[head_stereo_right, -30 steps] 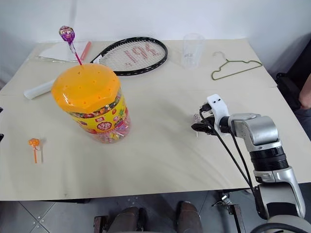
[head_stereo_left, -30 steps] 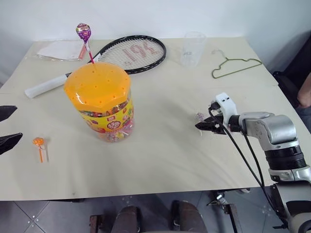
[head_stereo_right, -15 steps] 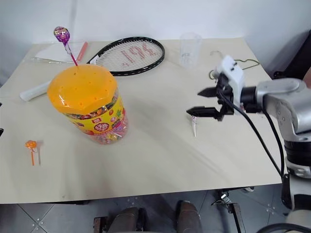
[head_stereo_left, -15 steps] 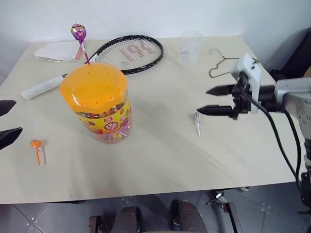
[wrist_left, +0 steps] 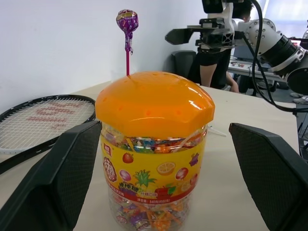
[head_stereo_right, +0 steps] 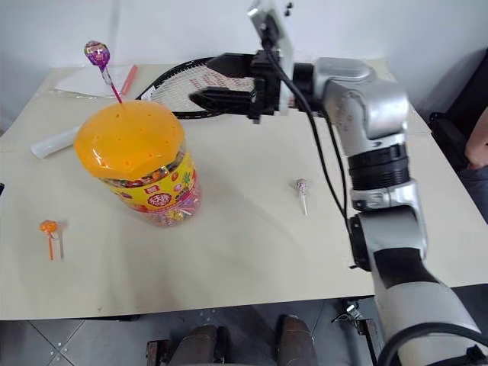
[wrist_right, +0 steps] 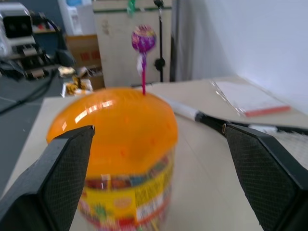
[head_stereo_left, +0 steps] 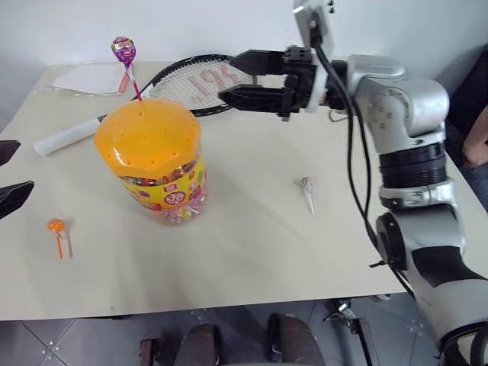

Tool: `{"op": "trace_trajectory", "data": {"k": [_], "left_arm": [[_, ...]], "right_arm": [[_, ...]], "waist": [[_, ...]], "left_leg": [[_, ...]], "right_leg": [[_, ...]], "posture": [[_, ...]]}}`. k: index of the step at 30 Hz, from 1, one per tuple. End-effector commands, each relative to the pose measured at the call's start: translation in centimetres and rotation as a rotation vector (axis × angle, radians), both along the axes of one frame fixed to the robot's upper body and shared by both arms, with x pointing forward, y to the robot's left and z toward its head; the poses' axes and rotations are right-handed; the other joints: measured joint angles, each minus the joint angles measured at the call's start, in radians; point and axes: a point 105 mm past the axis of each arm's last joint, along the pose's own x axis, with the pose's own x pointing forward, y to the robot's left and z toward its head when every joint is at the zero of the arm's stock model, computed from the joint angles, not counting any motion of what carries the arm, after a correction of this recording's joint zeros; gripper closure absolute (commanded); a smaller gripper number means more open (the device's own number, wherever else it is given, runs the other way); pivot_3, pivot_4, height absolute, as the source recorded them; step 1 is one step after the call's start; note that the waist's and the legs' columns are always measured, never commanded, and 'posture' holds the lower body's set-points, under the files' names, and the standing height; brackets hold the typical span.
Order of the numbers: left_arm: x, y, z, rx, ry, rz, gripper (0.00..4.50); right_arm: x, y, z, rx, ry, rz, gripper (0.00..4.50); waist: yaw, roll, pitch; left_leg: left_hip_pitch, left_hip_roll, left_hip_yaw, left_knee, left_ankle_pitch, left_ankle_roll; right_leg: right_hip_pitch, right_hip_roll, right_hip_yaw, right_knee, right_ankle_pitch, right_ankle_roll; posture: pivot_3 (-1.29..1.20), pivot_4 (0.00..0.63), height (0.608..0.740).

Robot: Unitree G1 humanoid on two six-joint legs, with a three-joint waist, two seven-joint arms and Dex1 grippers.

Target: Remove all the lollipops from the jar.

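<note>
Beige table (head_stereo_left: 252, 252) against a white wall, jar (head_stereo_left: 156, 164) at its left.
Purple lollipop (head_stereo_left: 123, 50) stands in the jar's lid; orange (head_stereo_left: 57, 226) and silver (head_stereo_left: 306, 184) lie on the table; both the left gripper (head_stereo_left: 8, 175) and right gripper (head_stereo_left: 236, 76) gape wide, empty.

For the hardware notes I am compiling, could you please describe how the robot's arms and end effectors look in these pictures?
The right arm is built of rounded silver-grey segments with black bands at the joints, and black cables run loosely along it. A white block sits on its wrist. The right end effector has two black, tapering fingers. The left end effector has the same black fingers, whose inner pads carry a fine cross-hatched texture.
</note>
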Motion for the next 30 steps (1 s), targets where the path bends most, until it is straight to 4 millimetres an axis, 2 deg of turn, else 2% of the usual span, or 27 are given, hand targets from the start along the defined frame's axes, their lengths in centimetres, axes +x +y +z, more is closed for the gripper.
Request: {"op": "trace_trajectory", "data": {"k": [1,13,16,20,30], "left_arm": [[-0.6,-0.1,1.3,0.012,-0.068,0.008,0.00],[-0.9,-0.6,1.4,0.010,-0.087,0.016,0.00],[-1.0,-0.8,1.4,0.010,-0.088,0.019,0.00],[-1.1,-0.9,1.3,0.009,-0.087,0.028,0.00],[-1.2,-1.2,1.1,0.001,-0.088,0.040,0.00]], "right_arm": [[0.2,1.7,1.4,0.047,-0.035,0.020,0.03],[-0.7,8.9,2.0,0.079,0.042,0.137,0.03],[-0.9,9.9,1.8,0.064,0.040,0.144,0.03],[-0.9,11.4,0.4,0.011,0.027,0.132,0.03],[-2.0,13.6,1.5,0.051,0.020,0.155,0.03]], "waist": [[-0.007,0.000,0.000],[-0.029,0.000,0.000],[-0.036,-0.001,-0.001],[-0.039,-0.001,-0.001],[-0.042,-0.001,-0.001]], "left_leg": [[0.000,0.000,0.000,0.000,0.000,0.000],[0.000,0.001,-0.001,-0.003,0.000,0.000],[0.000,0.001,-0.002,-0.005,0.000,0.000],[0.000,0.000,-0.002,-0.006,0.000,0.000],[0.000,0.002,-0.001,-0.008,0.000,-0.001]], "right_leg": [[0.000,0.000,0.000,0.001,0.000,0.000],[-0.001,0.000,0.000,0.001,0.000,0.000],[-0.002,0.000,0.000,0.002,0.000,0.000],[-0.002,0.000,0.000,0.003,0.000,0.000],[-0.006,0.000,0.001,0.003,0.000,0.000]], "posture": [[0.00,0.150,0.740],[0.00,0.150,0.740],[0.00,0.150,0.740],[0.00,0.150,0.740],[0.00,0.150,0.740]]}}
